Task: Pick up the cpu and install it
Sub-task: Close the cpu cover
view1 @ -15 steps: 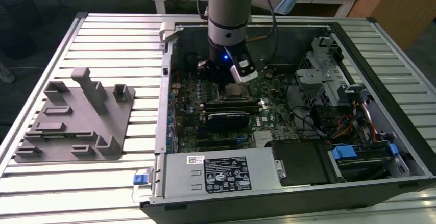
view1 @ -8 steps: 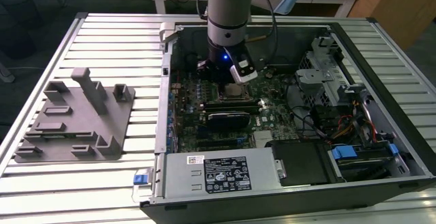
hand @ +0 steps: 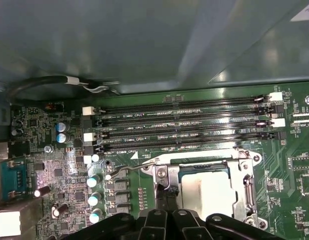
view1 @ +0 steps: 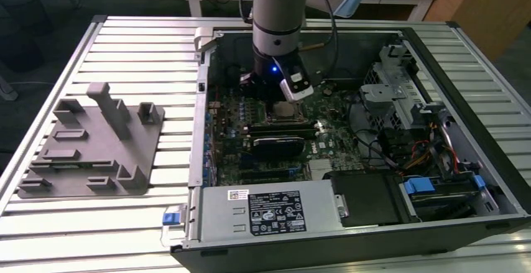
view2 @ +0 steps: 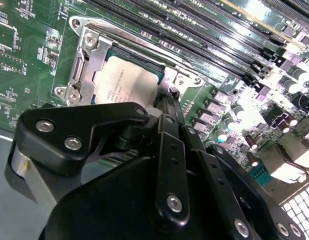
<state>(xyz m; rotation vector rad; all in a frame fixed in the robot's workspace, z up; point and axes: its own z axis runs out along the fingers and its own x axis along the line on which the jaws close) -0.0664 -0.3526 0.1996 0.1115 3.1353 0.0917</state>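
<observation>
The cpu (view2: 125, 82) lies flat in the motherboard socket, its silvery top plate facing up; it also shows in the first wrist view (hand: 204, 192) and under the arm in the exterior view (view1: 286, 109). A metal socket frame (view2: 87, 55) borders it. My gripper (view2: 167, 102) hangs low over the socket's edge beside the cpu, black fingers (hand: 165, 196) pressed together with nothing seen between them. The fingertips sit at the frame's corner near a thin wire lever (hand: 132, 168). Whether they touch the frame cannot be told.
The open computer case (view1: 464, 55) lies on a slatted metal table. Memory slots (hand: 184, 125) run beside the socket, capacitors (hand: 94, 197) stand close by. A power supply (view1: 265, 211), drive cage (view1: 398, 80) and cables (view1: 390, 142) crowd the case. A grey fixture block (view1: 91, 142) sits at the exterior view's left.
</observation>
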